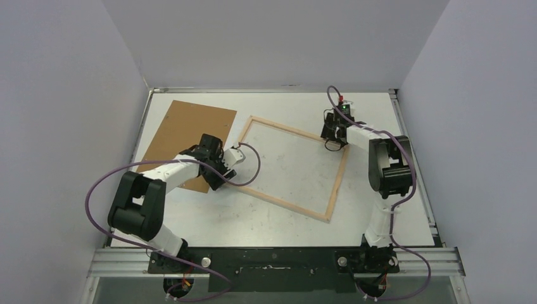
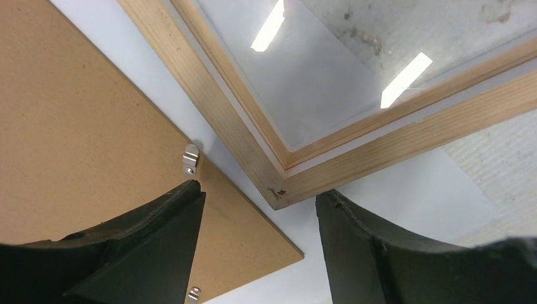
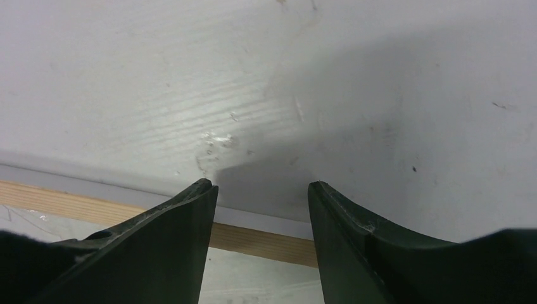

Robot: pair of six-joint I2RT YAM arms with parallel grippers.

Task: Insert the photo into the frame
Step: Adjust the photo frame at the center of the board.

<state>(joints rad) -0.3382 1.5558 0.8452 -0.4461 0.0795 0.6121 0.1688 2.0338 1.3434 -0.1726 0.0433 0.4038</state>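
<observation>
The pale wood frame [image 1: 291, 206] lies flat and tilted at the table's middle. A clear pane lies in it; the table's marks show through. My left gripper [image 1: 221, 180] is open and empty, and its jaws straddle the frame's near-left corner [image 2: 278, 190]. My right gripper [image 1: 335, 140] is open and empty, low over the frame's far bar [image 3: 253, 239] near the right corner.
The brown fibreboard backing panel [image 1: 187, 133] lies flat at the back left, its corner close to the frame; small metal clips [image 2: 190, 157] sit on it. Grey walls enclose the table on three sides.
</observation>
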